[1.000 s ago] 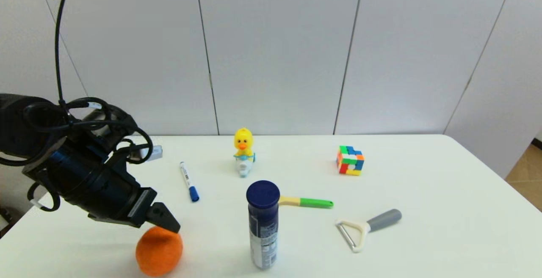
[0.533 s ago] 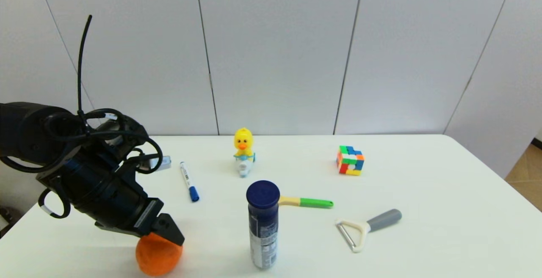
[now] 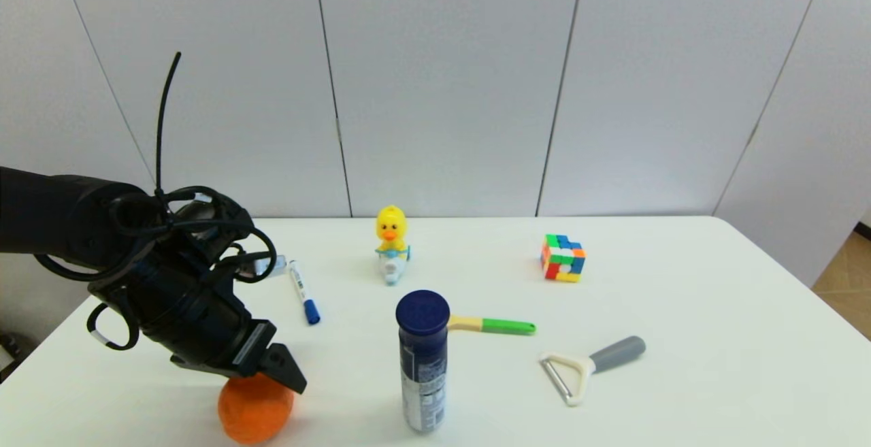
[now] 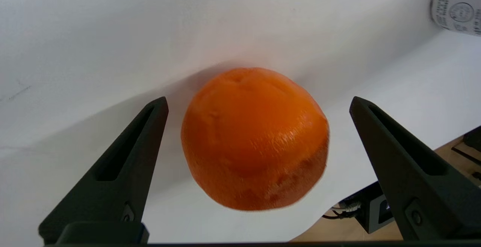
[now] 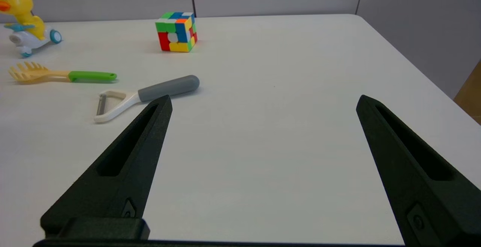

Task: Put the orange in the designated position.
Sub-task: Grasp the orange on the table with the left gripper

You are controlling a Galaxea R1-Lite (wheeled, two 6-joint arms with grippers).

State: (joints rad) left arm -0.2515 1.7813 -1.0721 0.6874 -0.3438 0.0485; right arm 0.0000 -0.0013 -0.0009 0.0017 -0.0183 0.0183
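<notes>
The orange (image 3: 253, 413) lies on the white table (image 3: 714, 338) near its front left edge. My left gripper (image 3: 275, 379) reaches down over the orange from the left. In the left wrist view the orange (image 4: 255, 141) sits between the two black fingers (image 4: 127, 164) of the left gripper (image 4: 257, 102), which is open, with a gap on each side. My right gripper (image 5: 263, 100) hangs open over bare tabletop on the right side and does not show in the head view. No mark on the white top shows the designated position.
A blue-capped can (image 3: 422, 358) stands upright just right of the orange. Farther back lie a blue marker (image 3: 303, 292), a yellow toy duck (image 3: 391, 243), a green-handled fork (image 3: 491, 325), a grey-handled peeler (image 3: 590, 365) and a puzzle cube (image 3: 563, 257).
My left arm has moved right and down, bringing its open fingers lower around the orange. The orange has stayed where it was.
</notes>
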